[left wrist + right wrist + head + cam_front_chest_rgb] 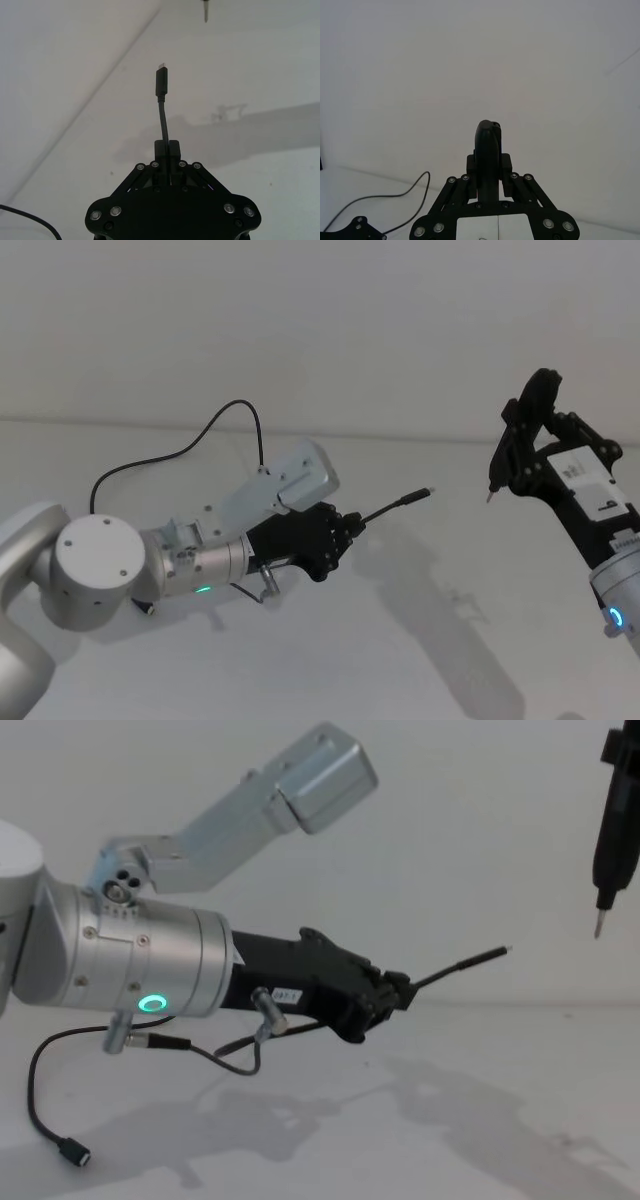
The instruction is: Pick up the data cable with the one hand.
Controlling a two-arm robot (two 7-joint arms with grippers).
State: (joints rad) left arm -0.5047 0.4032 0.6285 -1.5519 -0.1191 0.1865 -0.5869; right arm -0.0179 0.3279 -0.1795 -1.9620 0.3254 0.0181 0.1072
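My left gripper point(352, 523) is shut on the data cable point(160, 458), held above the white table. The slim straight plug point(410, 498) sticks out past the fingertips toward the right arm. In the left wrist view the cable point(161, 100) rises straight out of the shut gripper point(166, 148). In the chest view the gripper point(400, 990) holds the cable point(465, 965) slanting up to the right, while the wider plug point(72, 1152) hangs low near the table. The rest of the cable loops behind the left arm. My right gripper point(517, 452) is raised at the right, shut on a dark pen-like tool point(497, 468).
The white table point(400, 640) carries only the arms' shadows. The pen-like tool's tip point(599, 925) points down, up and to the right of the slim plug. The right wrist view shows the tool point(487, 145) in the gripper point(487, 167) and the cable point(380, 197) beyond.
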